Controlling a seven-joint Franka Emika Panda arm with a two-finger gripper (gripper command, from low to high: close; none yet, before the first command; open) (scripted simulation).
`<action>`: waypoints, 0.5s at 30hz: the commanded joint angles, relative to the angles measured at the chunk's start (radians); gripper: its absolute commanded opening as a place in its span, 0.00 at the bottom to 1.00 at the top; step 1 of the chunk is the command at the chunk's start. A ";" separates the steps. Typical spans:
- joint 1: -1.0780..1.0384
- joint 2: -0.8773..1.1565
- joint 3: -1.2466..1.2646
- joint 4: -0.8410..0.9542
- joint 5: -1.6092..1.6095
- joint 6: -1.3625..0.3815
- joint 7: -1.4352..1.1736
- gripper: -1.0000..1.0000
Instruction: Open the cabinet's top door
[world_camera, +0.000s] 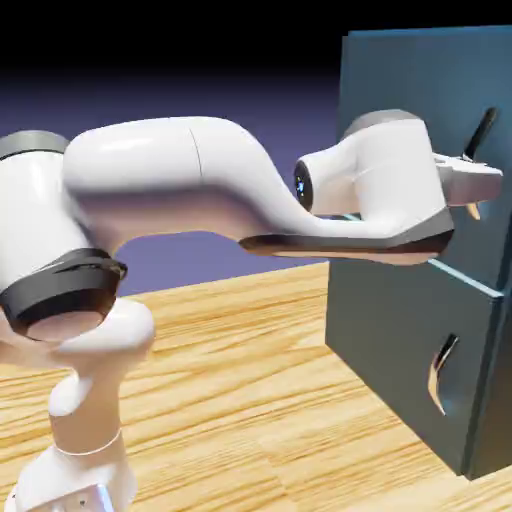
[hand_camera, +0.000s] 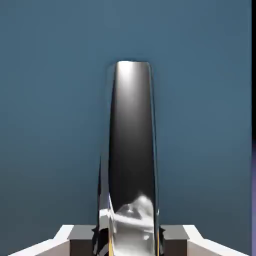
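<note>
The dark teal cabinet (world_camera: 385, 340) stands at the right of the exterior view. My gripper (world_camera: 472, 185) is pressed up to the top door (world_camera: 400, 80), at the lower part of its curved silver handle (world_camera: 482, 132). In the hand view the handle (hand_camera: 131, 150) rises large and shiny between my fingertips (hand_camera: 80, 241), which sit against both of its sides. The gripper (hand_camera: 129, 242) is shut on it. The door panel (hand_camera: 50, 100) fills the rest of that view. The door's lower edge looks close to level with the front below; I cannot tell whether it stands ajar.
The shorter lower panel has its own silver handle (world_camera: 440, 375) beneath my hand. The wooden table (world_camera: 250, 380) stretches between my base (world_camera: 80, 470) and the cabinet. My forearm (world_camera: 350, 235) runs across in front of the cabinet's left side.
</note>
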 joint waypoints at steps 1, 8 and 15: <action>-0.036 0.004 0.025 -0.026 0.013 -0.014 0.001 0.00; -0.290 0.017 0.216 -0.192 0.107 -0.096 0.001 0.00; -0.544 0.006 0.422 -0.334 0.214 -0.153 0.002 0.00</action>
